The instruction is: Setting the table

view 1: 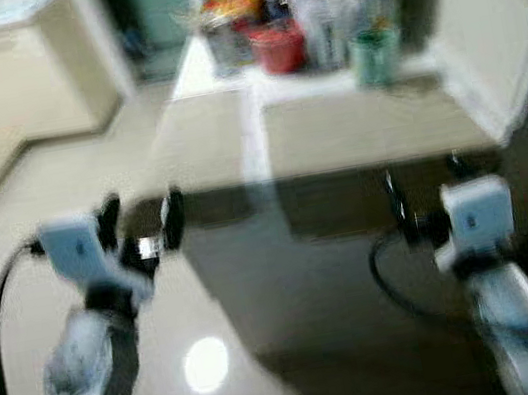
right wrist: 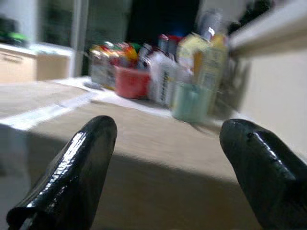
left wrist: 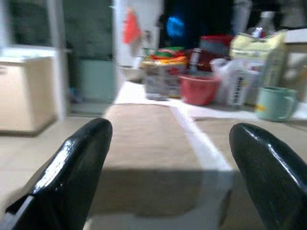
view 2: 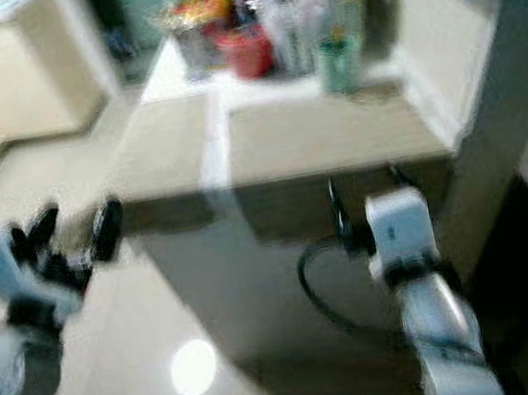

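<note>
A table [view 1: 239, 166] with two tan placemats [view 1: 363, 125] stands just ahead of me; the pictures are blurred. At its far end stand a green mug [view 1: 377, 55], a red bowl [view 1: 278, 48] and several packets and bottles. My left gripper [view 1: 142, 223] is open and empty, held before the table's near left corner. In front of the table's near edge on the right, my right gripper [view 1: 424, 186] is open and empty too. In the left wrist view the mug [left wrist: 274, 103] and red bowl [left wrist: 199, 88] show beyond the fingers [left wrist: 72, 167].
Cream cabinets [view 1: 12, 87] line the left side across a glossy tiled floor [view 1: 60, 191]. A white counter [view 1: 496, 7] rises close on the table's right. A doorway [view 1: 153, 18] lies behind the table.
</note>
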